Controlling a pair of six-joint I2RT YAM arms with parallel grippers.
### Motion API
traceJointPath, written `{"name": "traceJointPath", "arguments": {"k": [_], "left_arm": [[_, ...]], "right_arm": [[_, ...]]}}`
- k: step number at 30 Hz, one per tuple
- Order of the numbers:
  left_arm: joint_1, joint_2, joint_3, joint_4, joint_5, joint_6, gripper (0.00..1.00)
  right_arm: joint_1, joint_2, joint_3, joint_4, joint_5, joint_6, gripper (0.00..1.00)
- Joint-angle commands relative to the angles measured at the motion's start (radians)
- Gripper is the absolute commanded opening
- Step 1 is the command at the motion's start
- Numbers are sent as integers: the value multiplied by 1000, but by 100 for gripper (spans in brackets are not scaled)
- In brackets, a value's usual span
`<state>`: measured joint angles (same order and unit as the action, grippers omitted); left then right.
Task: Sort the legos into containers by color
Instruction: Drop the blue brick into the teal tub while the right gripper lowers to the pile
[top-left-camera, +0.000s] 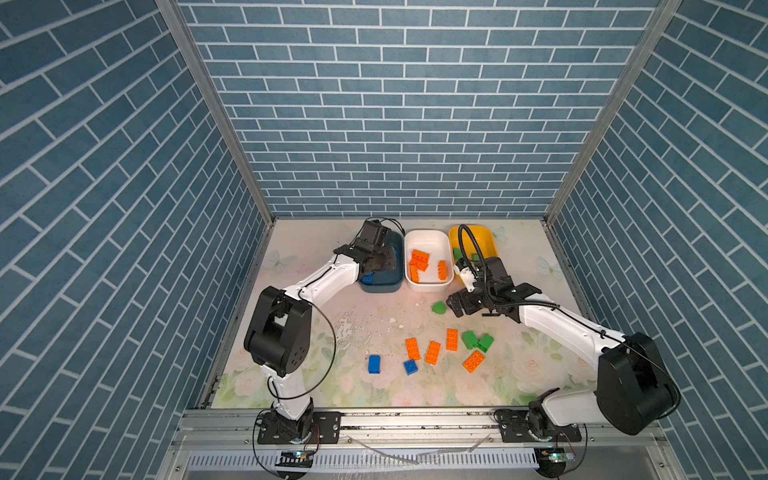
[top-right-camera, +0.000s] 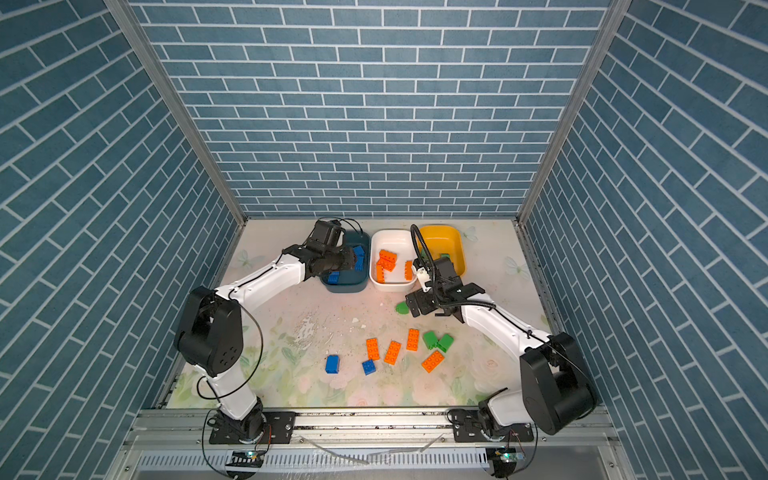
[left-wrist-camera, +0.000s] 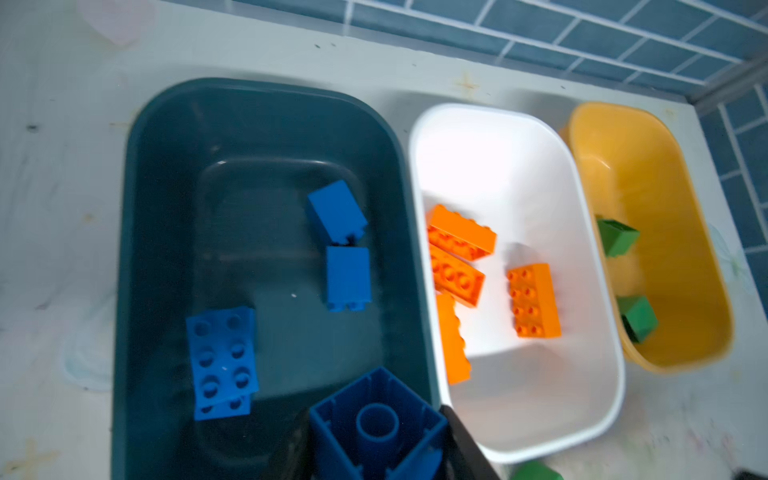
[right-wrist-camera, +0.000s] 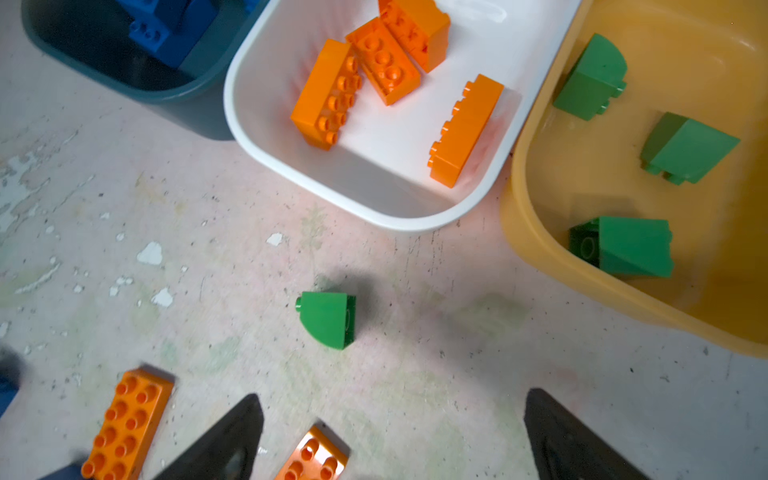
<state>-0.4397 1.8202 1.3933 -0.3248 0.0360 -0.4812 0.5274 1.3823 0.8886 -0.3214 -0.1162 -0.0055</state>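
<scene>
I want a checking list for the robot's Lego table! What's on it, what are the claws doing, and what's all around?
Surface: flowery tabletop, scuffed.
Job's things: teal tub holds blue bricks, white tub orange bricks, yellow tub green bricks; two blue, four orange, three green lie loose on the table.
Clutter: small white flakes.
Grippers: left gripper shut on a blue brick over the teal tub; right gripper open, near a loose green brick.
Cables: black cable loops off each arm.
Surroundings: blue brick-pattern walls, metal frame.

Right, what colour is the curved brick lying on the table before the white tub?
Curved brick: green, clearest in right wrist view.
</scene>
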Motion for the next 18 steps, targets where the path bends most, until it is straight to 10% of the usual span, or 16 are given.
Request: {"name": "traceJointPath", "arguments": {"k": [1,10,18], "left_arm": [[61,67,48,-21,-44,-71,31],[93,175,303,-203,47,-4,74],[93,42,193,-153,134,-6,84]], "right_arm": [[8,-45,-6,-82,-76,-153,97],[45,-30,8,-284,-147,-343,97],[100,28,14,-384,-122,-519,96]]}}
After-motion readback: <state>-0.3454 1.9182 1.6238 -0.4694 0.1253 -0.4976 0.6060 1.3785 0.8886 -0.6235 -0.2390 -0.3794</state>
